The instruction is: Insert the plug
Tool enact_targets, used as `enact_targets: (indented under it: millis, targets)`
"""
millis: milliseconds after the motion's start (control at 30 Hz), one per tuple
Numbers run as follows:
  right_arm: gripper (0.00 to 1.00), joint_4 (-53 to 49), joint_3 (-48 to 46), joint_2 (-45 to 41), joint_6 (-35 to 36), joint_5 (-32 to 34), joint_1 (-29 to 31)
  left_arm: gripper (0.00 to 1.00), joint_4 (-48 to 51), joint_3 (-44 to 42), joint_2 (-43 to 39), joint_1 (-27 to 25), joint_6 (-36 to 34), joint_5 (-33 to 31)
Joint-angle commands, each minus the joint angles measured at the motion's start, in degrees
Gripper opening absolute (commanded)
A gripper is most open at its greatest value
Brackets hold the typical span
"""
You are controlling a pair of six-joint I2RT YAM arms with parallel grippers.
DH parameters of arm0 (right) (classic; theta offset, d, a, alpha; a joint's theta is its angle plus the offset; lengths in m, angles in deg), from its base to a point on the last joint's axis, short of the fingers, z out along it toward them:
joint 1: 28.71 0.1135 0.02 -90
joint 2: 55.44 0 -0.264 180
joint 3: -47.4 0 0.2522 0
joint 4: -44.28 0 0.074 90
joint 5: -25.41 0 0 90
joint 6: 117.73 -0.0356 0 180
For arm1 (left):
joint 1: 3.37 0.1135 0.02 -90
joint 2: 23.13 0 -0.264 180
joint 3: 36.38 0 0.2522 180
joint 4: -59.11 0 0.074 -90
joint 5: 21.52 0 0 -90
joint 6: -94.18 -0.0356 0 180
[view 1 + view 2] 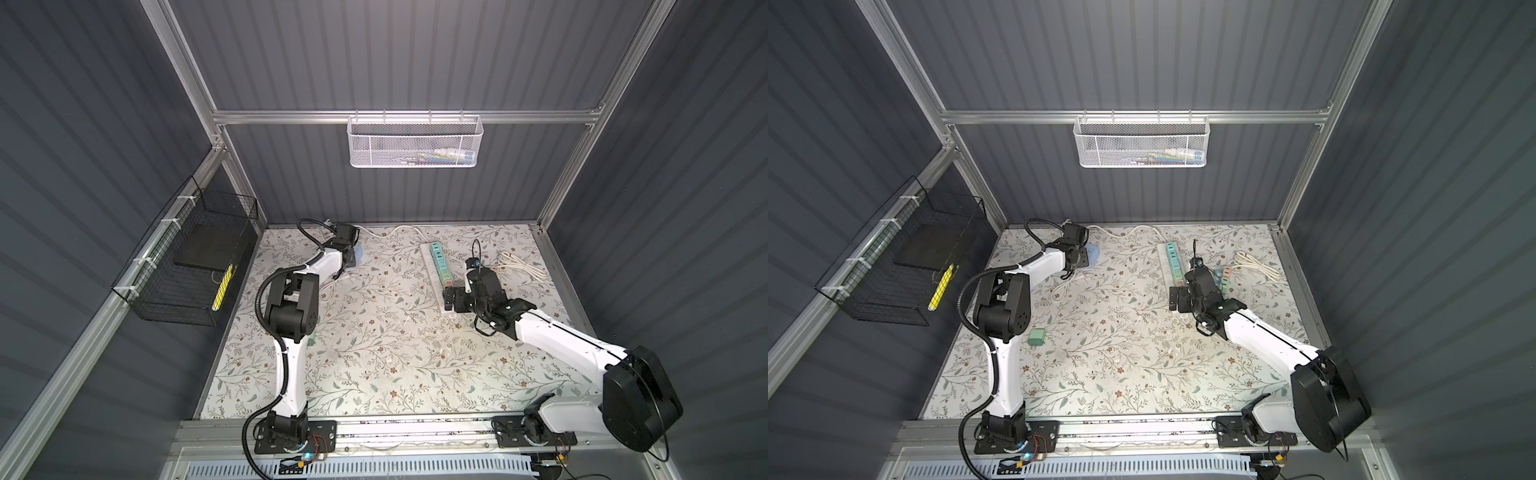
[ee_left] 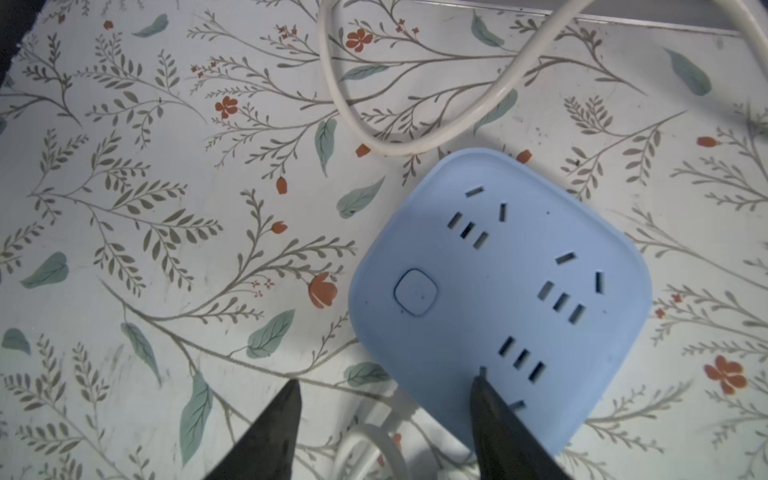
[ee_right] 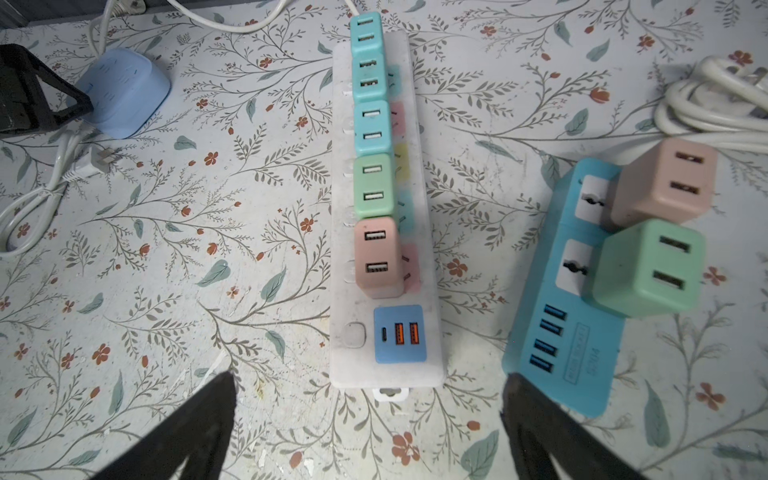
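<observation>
Left wrist view: the left gripper [image 2: 384, 380] hangs over one edge of a light-blue, rounded-square plastic socket block [image 2: 498, 291]. One fingertip is above the block's face and the other above the bare floral table [image 2: 166, 208]. The claw is narrowed but apart, with nothing gripped between the tips. A thick white cable loop [image 2: 399, 147] curls just beyond the block's rim.

Right wrist view: the block sits close to the table's far left corner. A white two-pin plug [image 3: 97, 160] on a white cord lies flat just beside it, pins free and not held. The right gripper [image 3: 368, 376] hovers with its claw wide and empty over the end of a long white plastic power strip [image 3: 341, 174]. This strip runs from the far edge toward the middle and carries a row of teal, green and pink charger cubes. Just beside it, toward the right edge, lies a bright blue power strip [image 3: 590, 374] with a pink and a green cube plugged in. A narrow lane of cover parts the two strips. A coiled white cable [image 3: 715, 116] lies near the right edge.

In a top view, a loose green charger cube [image 1: 1037, 336] lies near the left edge, beside the left arm's elbow. The table's middle and the band along its near edge are open cover.
</observation>
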Motion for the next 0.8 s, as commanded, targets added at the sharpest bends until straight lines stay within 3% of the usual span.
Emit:
enact_targets:
  millis: [0,100,233,300,400,567,767]
  targets:
    - [0.99,1.1,-0.1,1.0,-0.8,-0.1,0.3,0.56,1.9,-0.1,2.2,0.7,-6.1,2.7]
    - [0.99,1.0,-0.1,1.4,-0.8,-0.3,0.2,0.49,1.4,-0.7,2.1,1.1,-7.1,5.5]
    - [0.99,1.0,0.0,1.7,-0.8,-0.4,0.3,0.49,-0.1,-3.1,-0.3,1.2,-5.6,8.0]
    - [0.99,1.1,-0.1,1.5,-0.8,-0.4,0.4,0.59,2.1,-3.1,-1.6,1.2,-2.8,8.0]
    - [0.99,1.1,-0.1,1.5,-0.8,-0.6,0.4,0.64,0.2,-7.3,-5.1,1.5,0.2,10.3]
    - [0.99,0.9,0.0,1.5,-0.8,-0.9,0.4,0.58,-0.6,-10.7,-9.1,1.6,1.6,14.2]
    - [0.99,0.7,0.1,1.4,-0.7,-0.9,0.7,0.50,3.2,-6.3,-4.0,2.8,-0.5,13.2]
